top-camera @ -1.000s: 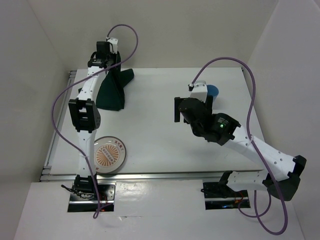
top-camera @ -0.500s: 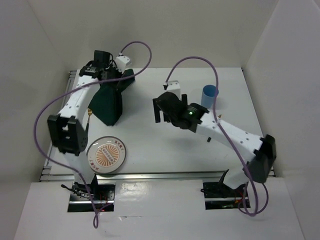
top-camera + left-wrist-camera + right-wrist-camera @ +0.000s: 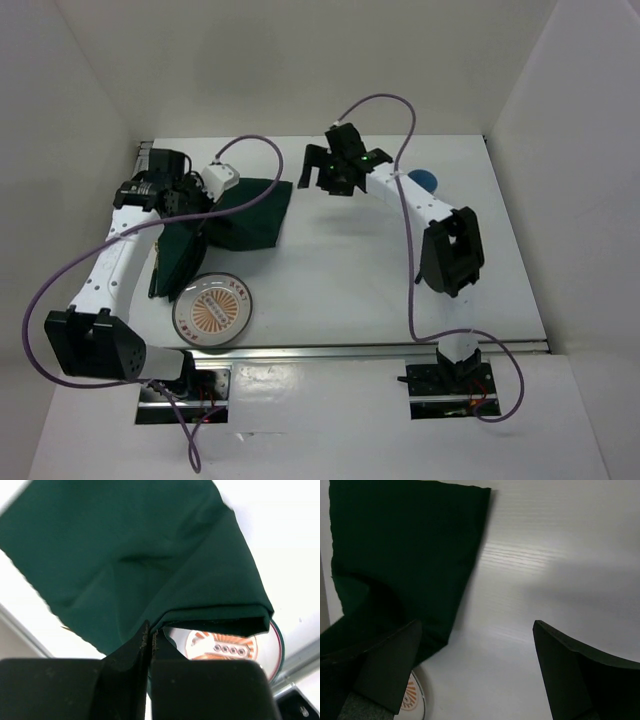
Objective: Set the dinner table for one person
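The left hand [image 3: 151, 630] pinches the green cloth [image 3: 130, 555] by its edge, holding it partly off the white surface [image 3: 340, 280] below, while the empty, spread right hand [image 3: 475, 630] hovers nearby, probably to help flatten it.

You're looking down into a small white booth. The far wall [image 3: 300, 70], the left wall [image 3: 55, 200] and the right wall [image 3: 585, 180] are plain white and close in three sides of the bench [image 3: 350, 290]. The bench top is flat and white. In the right wrist view it shows a faint streaked grain and a soft grey shadow. A metal rail [image 3: 330, 350] runs along its near edge from left to right. Nearer than the rail lies a white panel [image 3: 320, 420]. The light is even and diffuse, shadows stay soft, and the wall corners turn slightly grey.
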